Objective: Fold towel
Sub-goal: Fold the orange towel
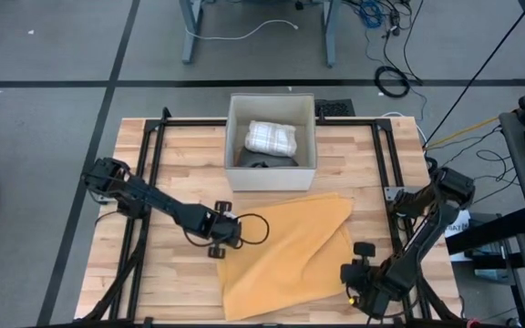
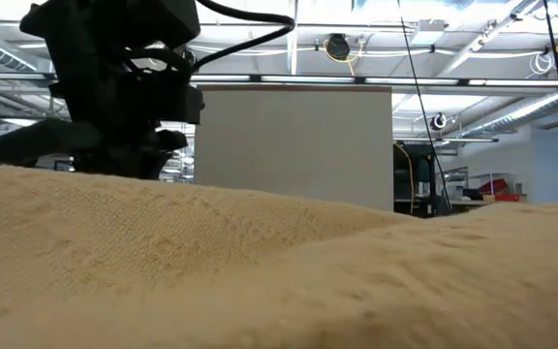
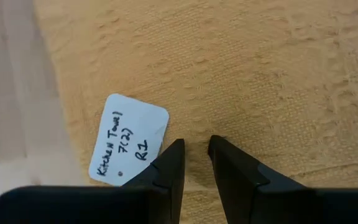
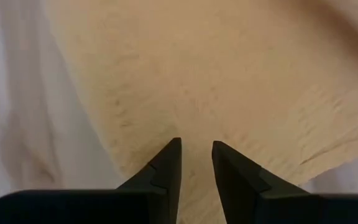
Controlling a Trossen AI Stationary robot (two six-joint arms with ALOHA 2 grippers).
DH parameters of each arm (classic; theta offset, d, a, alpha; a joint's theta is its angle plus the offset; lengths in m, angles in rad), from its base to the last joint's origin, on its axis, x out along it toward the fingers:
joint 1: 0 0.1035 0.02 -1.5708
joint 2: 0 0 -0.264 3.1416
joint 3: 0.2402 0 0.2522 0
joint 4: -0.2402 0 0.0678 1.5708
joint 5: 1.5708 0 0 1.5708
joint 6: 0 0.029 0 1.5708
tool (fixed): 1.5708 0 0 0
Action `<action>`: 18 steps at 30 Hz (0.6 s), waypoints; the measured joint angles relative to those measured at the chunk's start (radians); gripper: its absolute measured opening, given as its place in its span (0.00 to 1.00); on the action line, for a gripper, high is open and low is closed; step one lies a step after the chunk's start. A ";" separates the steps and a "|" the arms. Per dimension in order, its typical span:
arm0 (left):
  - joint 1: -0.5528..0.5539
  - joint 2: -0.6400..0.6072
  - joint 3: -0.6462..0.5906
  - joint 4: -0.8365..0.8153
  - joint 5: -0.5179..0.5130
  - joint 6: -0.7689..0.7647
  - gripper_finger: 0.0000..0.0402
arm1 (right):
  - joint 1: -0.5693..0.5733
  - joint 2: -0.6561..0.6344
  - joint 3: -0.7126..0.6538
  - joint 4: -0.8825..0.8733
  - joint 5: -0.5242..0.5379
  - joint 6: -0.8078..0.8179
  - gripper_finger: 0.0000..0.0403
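The towel (image 1: pixel 285 255) lay spread and rumpled over the tabletop's (image 1: pixel 180 155) front middle, its far edge close to the box (image 1: pixel 270 141) at the back edge. From above I saw my left gripper (image 1: pixel 223 239) at the towel's left corner and my right gripper (image 1: pixel 361 290) at its front right corner, but not how my fingers stood. My left wrist view settled that: both fingers (image 3: pixel 166 171) were part open close over the cloth, not yet gripping it, just beside a white tag (image 3: pixel 128 139) that no other view showed. My right wrist view showed the fingers part open above the towel near its edge, with pale tabletop on either side. The low view gave only a hill of towel, my left gripper dark above it, and the box wall behind. Only the high view looked into the box, where a folded white cloth (image 1: pixel 272 137) lay.
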 joint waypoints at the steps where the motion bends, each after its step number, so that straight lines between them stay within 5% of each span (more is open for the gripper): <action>1: -0.003 0.000 0.000 0.001 0.002 0.007 0.22 | 0.000 0.015 0.000 0.000 -0.009 0.002 0.20; 18: 0.038 0.003 0.002 0.097 -0.006 0.126 0.22 | 0.061 0.086 0.003 -0.019 -0.210 0.221 0.20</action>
